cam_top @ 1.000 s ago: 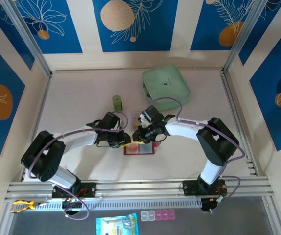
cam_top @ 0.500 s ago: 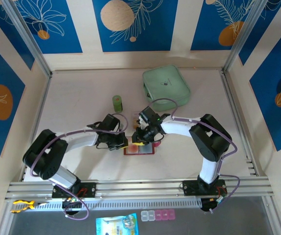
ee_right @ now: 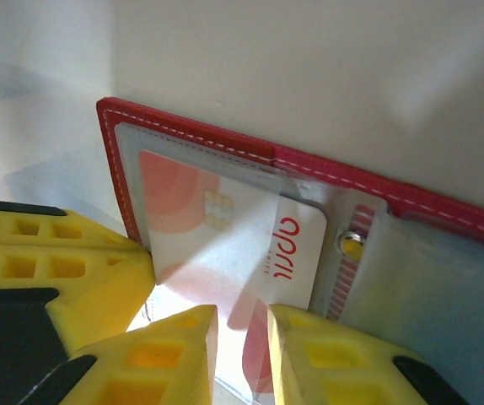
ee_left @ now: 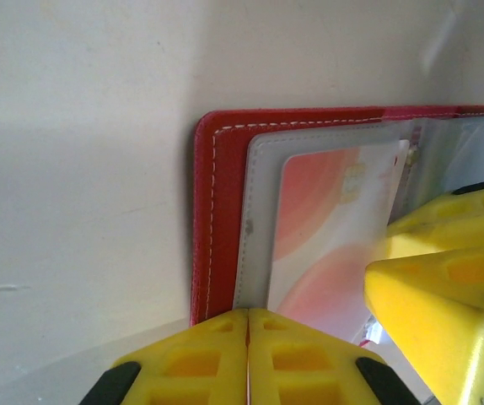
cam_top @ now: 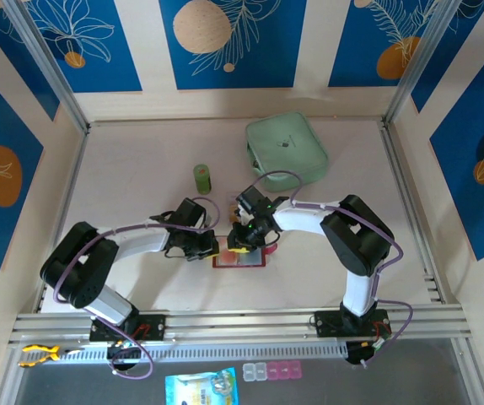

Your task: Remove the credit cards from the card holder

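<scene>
Right wrist view: one credit card is held in the clear sleeve of the open card holder. The right tool is narrowly parted over it; the left tool is clenched.

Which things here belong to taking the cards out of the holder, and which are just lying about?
Part of the job:
- card holder, red, lying open
- credit card, lying in it

Just lying about:
- mint-green pouch
- small green cylinder
- blue packet and small boxes, on the dark strip beyond the arm bases
</scene>
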Robot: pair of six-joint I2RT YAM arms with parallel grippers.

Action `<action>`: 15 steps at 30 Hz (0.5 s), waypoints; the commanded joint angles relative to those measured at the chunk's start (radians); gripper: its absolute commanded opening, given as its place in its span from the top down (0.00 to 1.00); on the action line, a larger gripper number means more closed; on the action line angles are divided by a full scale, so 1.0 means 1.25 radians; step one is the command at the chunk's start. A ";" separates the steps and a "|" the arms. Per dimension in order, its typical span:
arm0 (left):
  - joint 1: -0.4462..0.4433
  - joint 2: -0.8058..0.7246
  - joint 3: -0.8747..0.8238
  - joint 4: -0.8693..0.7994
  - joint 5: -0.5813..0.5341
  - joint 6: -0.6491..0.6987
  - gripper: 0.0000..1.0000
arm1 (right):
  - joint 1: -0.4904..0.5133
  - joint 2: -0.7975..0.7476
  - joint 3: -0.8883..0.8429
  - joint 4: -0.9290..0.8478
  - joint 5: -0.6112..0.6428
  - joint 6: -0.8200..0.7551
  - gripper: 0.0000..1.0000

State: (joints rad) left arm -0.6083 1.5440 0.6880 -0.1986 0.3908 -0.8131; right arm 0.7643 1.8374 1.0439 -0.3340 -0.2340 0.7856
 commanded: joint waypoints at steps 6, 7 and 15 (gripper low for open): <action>0.008 -0.012 -0.007 -0.031 -0.017 0.009 0.92 | 0.007 -0.013 0.009 -0.090 0.066 -0.033 0.75; 0.009 -0.015 -0.008 -0.028 -0.016 0.005 0.92 | 0.007 -0.015 0.011 -0.091 0.065 -0.035 0.75; 0.009 -0.024 0.004 -0.022 -0.004 -0.006 0.92 | 0.014 -0.029 0.030 -0.102 0.067 -0.044 0.75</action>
State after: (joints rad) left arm -0.6083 1.5326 0.6880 -0.1997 0.3908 -0.8135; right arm 0.7734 1.8263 1.0615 -0.4004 -0.1780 0.7502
